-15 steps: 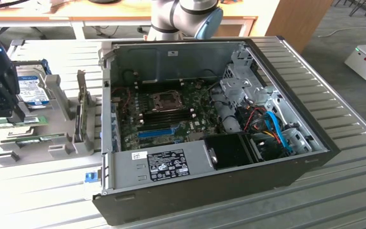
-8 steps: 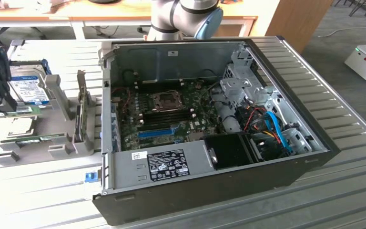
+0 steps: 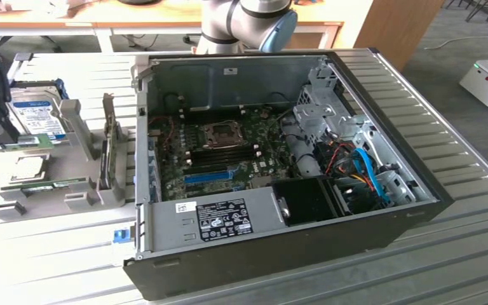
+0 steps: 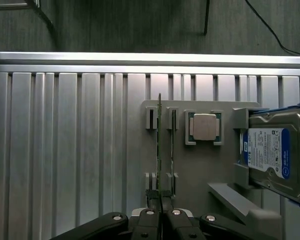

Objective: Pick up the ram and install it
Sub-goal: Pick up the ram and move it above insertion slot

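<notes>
The fingers (image 4: 151,227) pinch the ram (image 4: 160,145) above its grey holder (image 4: 200,170). It is not in the computer (image 3: 253,254) yet.

My gripper (image 4: 161,204) looks black, with a satin finish. The ram (image 4: 160,140) clamped edge-on between my jaws is matt green circuit board. Under it the holder (image 4: 195,165) is smooth, matt grey plastic. Beyond my jaws the table (image 4: 64,150) is ribbed bare metal with a brushed sheen. Off to one side, the chip (image 4: 205,126) has a dull metal lid. The drive (image 4: 270,150) is silvery metal under a glossy blue-and-white label.
</notes>
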You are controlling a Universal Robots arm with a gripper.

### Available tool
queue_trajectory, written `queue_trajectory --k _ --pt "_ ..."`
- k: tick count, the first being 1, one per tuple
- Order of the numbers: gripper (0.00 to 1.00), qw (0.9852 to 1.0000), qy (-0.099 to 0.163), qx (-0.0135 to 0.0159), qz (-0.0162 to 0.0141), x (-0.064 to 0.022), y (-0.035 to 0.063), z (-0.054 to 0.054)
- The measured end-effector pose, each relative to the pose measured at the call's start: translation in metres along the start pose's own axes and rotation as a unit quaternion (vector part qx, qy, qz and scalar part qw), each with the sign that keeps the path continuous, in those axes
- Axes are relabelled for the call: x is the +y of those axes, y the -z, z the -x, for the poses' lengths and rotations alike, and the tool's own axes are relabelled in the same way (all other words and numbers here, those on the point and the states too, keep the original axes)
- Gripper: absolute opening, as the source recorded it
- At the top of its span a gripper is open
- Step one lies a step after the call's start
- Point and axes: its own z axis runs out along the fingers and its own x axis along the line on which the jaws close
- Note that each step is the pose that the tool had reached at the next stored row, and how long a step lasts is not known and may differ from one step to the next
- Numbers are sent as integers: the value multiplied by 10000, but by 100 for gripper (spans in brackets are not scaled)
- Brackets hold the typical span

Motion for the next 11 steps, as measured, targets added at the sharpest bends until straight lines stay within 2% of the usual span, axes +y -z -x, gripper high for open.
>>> queue_trajectory --k 11 --pt "12 10000 0 0 0 6 126 3"
